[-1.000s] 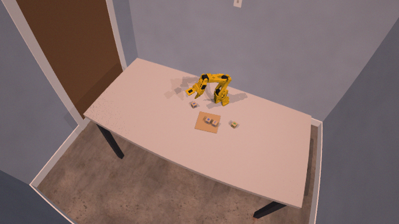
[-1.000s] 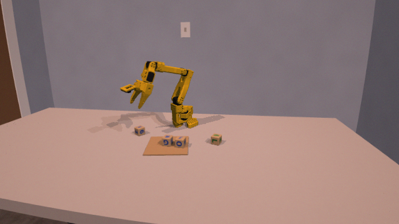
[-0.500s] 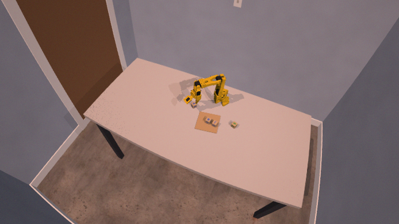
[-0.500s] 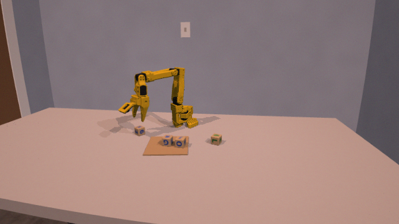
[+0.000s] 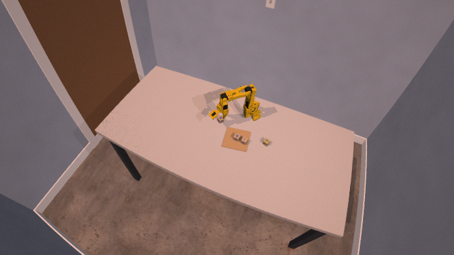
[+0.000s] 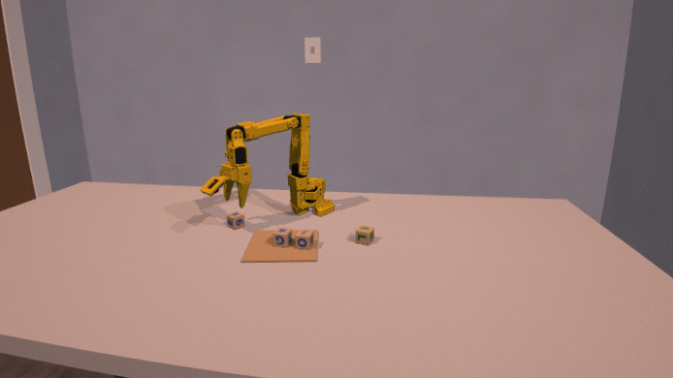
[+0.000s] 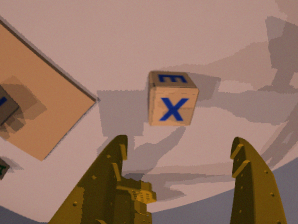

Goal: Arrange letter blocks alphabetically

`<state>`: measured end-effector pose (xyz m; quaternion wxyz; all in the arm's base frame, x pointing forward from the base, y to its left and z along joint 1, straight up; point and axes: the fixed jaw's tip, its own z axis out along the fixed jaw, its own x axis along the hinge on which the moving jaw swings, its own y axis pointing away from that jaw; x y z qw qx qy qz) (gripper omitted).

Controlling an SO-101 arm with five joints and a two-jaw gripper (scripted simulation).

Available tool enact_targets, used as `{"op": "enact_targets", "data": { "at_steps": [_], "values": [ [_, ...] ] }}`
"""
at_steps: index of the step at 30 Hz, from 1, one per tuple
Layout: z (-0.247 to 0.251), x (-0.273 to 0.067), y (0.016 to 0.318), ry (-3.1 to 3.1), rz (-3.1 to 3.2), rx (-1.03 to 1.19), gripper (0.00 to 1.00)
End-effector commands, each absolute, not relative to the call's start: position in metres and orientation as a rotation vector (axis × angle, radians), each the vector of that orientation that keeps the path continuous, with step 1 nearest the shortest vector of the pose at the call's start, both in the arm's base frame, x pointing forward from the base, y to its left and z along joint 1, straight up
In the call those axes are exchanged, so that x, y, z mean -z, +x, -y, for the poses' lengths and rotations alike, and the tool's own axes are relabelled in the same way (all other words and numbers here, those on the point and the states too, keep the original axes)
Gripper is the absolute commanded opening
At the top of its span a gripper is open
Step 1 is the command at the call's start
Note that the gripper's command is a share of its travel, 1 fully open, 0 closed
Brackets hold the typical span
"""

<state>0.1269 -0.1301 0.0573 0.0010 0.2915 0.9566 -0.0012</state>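
My gripper (image 6: 235,203) (image 7: 180,139) is open and empty, above and a little to the robot's side of the X block. The X block (image 5: 220,119) (image 6: 236,220) (image 7: 173,100) lies flat on the table, off the mat, with a blue X on top. The tan mat (image 5: 231,145) (image 6: 263,252) (image 7: 60,95) lies flat. On it sit the R block (image 5: 236,136) (image 6: 282,237) and the J block (image 5: 244,139) (image 6: 304,239), close side by side; their top letters are too small to read here. From the base, J is left of R. The green-lettered block (image 5: 266,141) (image 6: 365,236) lies off the mat.
The robot's base (image 5: 251,111) (image 6: 308,195) stands behind the mat, near the table's wall-side edge. The white table (image 5: 284,172) (image 6: 422,295) carries the arm's shadows around the X block. The mat's nearest corner is beside the X block in the wrist view.
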Motion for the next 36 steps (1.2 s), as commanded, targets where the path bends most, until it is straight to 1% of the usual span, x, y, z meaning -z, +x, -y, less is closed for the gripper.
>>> {"op": "enact_targets", "data": {
  "at_steps": [1, 36],
  "values": [
    [0.1369, -0.0673, 0.1321, 0.909, -2.941, 0.058, 0.35],
    [0.1379, -0.0613, 0.1332, 0.923, -2.942, 0.053, 0.35]
  ]
}}
